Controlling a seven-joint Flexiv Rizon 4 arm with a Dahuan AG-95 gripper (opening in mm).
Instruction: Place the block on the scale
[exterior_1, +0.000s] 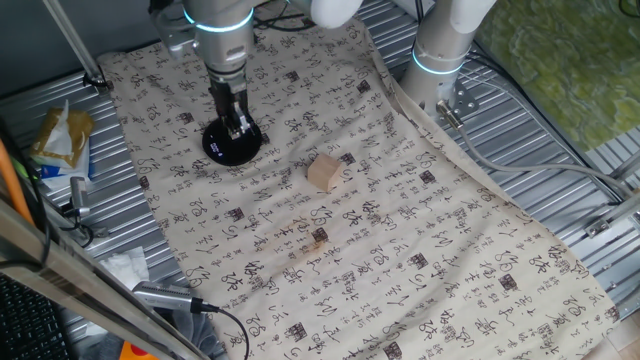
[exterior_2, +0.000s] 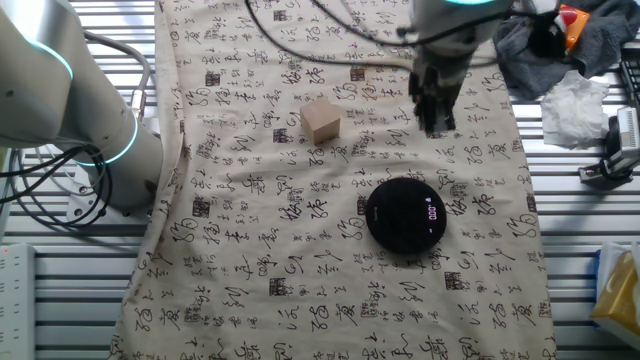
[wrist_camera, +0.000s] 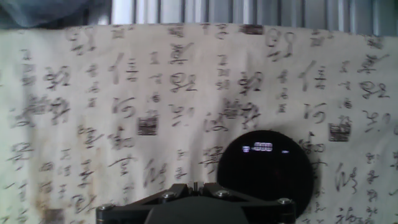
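The block (exterior_1: 323, 172) is a small tan wooden cube, lying on the printed cloth to the right of the scale and apart from it; it shows again in the other fixed view (exterior_2: 321, 123). The scale (exterior_1: 232, 145) (exterior_2: 405, 214) is a flat black disc with a lit display, and it fills the lower right of the hand view (wrist_camera: 264, 168). My gripper (exterior_1: 238, 125) (exterior_2: 437, 120) (wrist_camera: 196, 185) hangs above the cloth close to the scale's rim, well away from the block. Its fingers stand together with nothing between them.
A second arm's white base (exterior_1: 440, 50) (exterior_2: 90, 110) stands off the cloth's edge. A snack packet (exterior_1: 60, 140), cables and a crumpled tissue (exterior_2: 580, 100) lie on the ribbed metal table (exterior_1: 560, 130) beside the cloth. A grey rag (exterior_2: 560, 40) sits at one corner.
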